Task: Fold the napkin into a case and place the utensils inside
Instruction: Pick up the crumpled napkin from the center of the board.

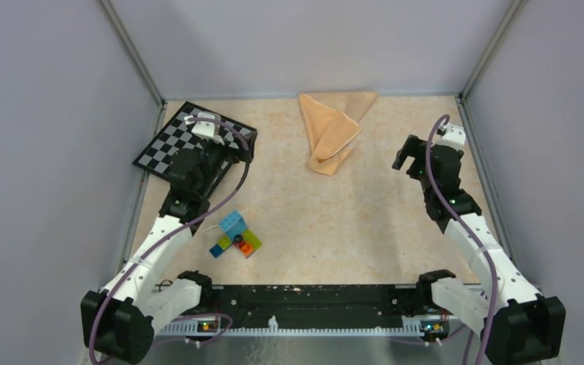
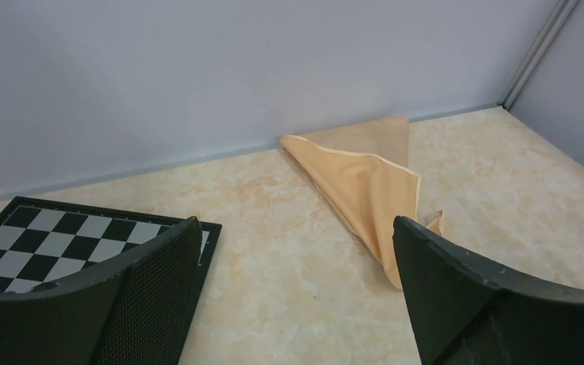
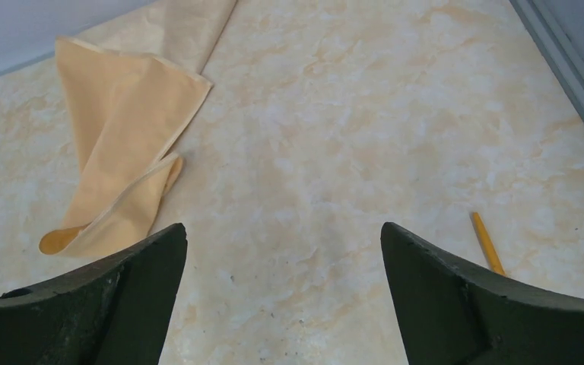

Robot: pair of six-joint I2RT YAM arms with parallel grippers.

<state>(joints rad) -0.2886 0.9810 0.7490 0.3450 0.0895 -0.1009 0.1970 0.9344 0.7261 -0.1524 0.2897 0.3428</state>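
The peach-orange napkin [image 1: 337, 129] lies crumpled in a rough triangle against the back wall, folded over itself, not shaped into a case. It also shows in the left wrist view [image 2: 365, 179] and the right wrist view [image 3: 125, 129]. One slim orange-yellow utensil [image 3: 487, 243] lies on the table by my right finger, its lower end hidden; in the top view the utensils are hidden. My left gripper [image 1: 237, 149] [image 2: 296, 222] hangs open over the checkerboard's right corner, left of the napkin. My right gripper [image 1: 404, 158] [image 3: 283, 226] is open too, right of the napkin, with nothing between its fingers.
A black-and-white checkerboard [image 1: 163, 144] lies at the back left, under my left arm. A cluster of coloured toy bricks [image 1: 236, 237] sits front left of centre. Grey walls close the table at the back and both sides.
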